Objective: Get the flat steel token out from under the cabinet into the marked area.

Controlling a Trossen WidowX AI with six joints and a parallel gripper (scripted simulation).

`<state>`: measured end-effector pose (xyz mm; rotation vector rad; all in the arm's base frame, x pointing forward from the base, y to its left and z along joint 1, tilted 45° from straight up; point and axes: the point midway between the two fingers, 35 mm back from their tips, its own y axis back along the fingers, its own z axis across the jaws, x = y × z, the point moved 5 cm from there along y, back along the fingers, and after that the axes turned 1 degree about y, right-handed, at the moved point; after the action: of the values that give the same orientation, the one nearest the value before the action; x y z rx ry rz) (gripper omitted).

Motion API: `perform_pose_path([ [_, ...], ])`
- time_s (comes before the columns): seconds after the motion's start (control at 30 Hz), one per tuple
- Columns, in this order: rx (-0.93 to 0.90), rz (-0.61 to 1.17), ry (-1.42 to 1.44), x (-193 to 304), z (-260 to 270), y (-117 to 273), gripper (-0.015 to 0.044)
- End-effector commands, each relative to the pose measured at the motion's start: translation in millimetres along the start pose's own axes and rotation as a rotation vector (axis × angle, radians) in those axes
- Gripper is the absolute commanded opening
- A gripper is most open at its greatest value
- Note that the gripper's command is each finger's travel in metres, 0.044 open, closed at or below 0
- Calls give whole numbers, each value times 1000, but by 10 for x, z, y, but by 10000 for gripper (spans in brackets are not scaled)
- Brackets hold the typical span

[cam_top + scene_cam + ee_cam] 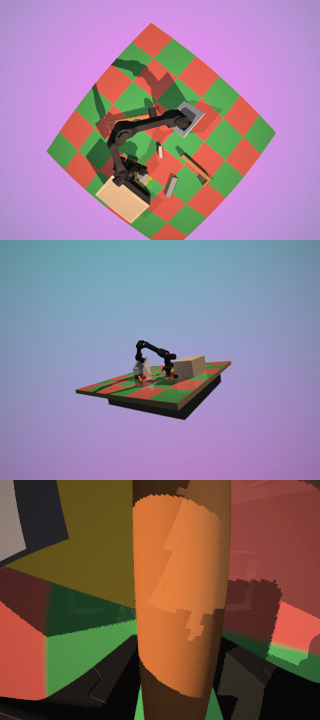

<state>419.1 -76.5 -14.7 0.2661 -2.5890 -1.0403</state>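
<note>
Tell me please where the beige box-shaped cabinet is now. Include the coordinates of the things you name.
In the top view, the beige box-shaped cabinet [122, 199] [183, 369] is at the lower left, beside the yellow marked area [148, 178] [100, 530]; in the exterior view, it stands right of the black robot arm [146, 125] [155, 347].

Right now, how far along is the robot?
Nothing looks surely finished: a grey piece shows over the yellow area, but I can't tell if it's the token. In hand: an orange handle. Left: confirming the token lies flat, releasing the handle, moving clear.
</note>
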Motion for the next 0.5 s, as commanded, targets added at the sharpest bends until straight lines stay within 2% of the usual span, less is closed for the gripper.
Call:
perform_pose_path([
  [0.0, -12, -8, -3, -16, 92, -9, 0],
  [0.47, -12, -8, -3, -11, 157, -6, 0],
])
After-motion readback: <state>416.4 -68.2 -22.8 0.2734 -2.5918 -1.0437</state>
